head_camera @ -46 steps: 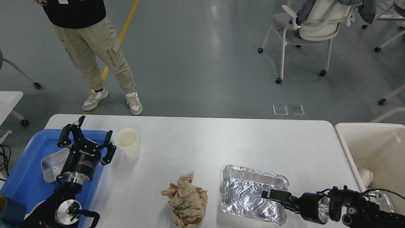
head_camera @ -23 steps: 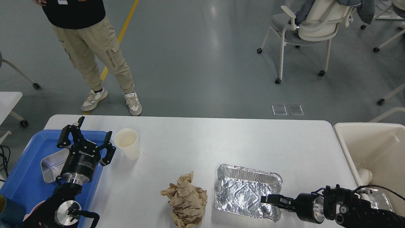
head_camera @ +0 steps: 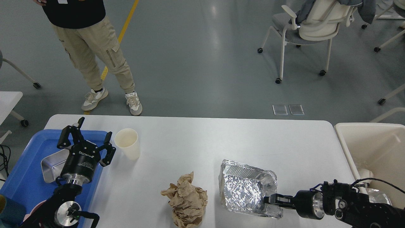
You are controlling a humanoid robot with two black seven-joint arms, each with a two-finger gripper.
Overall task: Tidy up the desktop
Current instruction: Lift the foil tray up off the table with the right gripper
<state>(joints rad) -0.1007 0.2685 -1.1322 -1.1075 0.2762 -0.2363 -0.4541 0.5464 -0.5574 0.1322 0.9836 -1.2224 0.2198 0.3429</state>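
The right pincer (head_camera: 272, 200) grips the near rim of the one foil tray (head_camera: 245, 190), which is tilted up on the white surface (head_camera: 202, 139). I think it should lift slowly and hold the thin rim firmly before carrying it to the cream bin (head_camera: 373, 148). The left pincer (head_camera: 84, 139) is wide and empty above the blue tray (head_camera: 22, 180). One paper cup (head_camera: 127, 143) and one crumpled brown paper (head_camera: 186, 200) remain.

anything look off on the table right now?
The foil tray is tipped up on one side, not flat on the desktop; the right gripper is at its near right edge. Its foil is wrinkled. A crumpled brown paper wad lies loose beside it. The paper cup stands upright.
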